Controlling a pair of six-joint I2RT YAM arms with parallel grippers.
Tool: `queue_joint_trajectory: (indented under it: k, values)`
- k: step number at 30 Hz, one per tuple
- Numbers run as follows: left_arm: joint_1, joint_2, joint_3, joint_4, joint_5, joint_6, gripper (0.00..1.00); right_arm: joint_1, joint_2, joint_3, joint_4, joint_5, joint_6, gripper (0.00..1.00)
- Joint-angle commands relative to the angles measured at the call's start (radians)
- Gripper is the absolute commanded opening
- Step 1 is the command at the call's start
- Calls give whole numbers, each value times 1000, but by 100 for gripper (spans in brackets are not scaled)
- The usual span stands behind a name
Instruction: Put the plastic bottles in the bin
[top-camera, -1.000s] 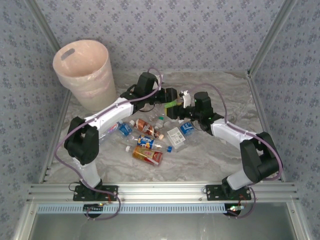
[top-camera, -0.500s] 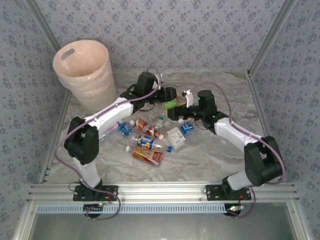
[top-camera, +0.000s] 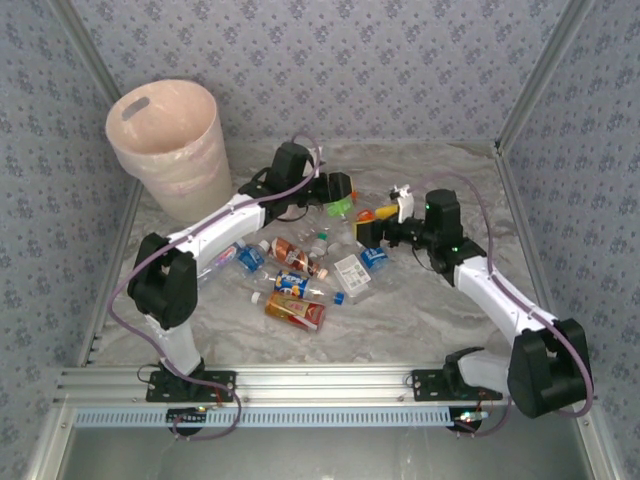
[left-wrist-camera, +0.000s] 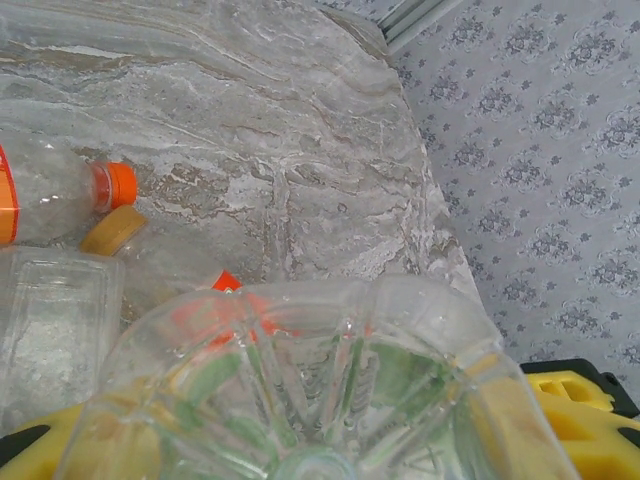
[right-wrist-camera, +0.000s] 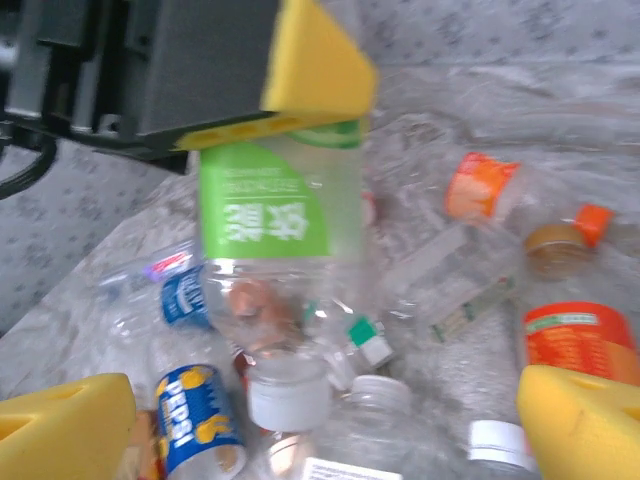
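Right of the bin (top-camera: 185, 170), the left pincer (top-camera: 340, 198) grasps a green-labelled bottle (right-wrist-camera: 270, 215); the right pincer (right-wrist-camera: 320, 425) stands released nearby.

Clear glossy plastic bottles (top-camera: 295, 310) on smooth marble-look tabletop (top-camera: 420, 320) — matt pale plastic bin (top-camera: 170, 165)

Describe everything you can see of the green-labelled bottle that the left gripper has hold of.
The green-labelled bottle is clear, thin plastic, apparently empty, with a bright green wrap bearing white lettering and a ribbed, petal-shaped base. The left gripper clamps it near that base between yellow pads, so the base faces the wrist and the neck end points away, over the heap of other bottles. Its cap cannot be made out, nor whether its far end touches the heap.
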Motion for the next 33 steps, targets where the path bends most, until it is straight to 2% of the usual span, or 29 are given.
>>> queue_joint_trajectory:
  k: [1,7,14,23,30,33]
  values:
    - [19,-15,-17,39,14,7,54,-24,-39,-53,123,163,71,100]
    - [62,-66,-49,28,-24,45,54,-51,-54,-86,102,357,142,100]
    - [127,-124,-49,-9,-72,85,54,-70,-48,-89,61,421,153,100]
    - [227,-210,96,-155,-166,225,55,-81,-44,-41,10,365,163,100]
    - [367,-261,214,-124,-223,303,57,-80,-37,12,16,323,199,100]
    - [413,-257,265,-124,-281,347,58,-72,-33,36,15,309,212,100]
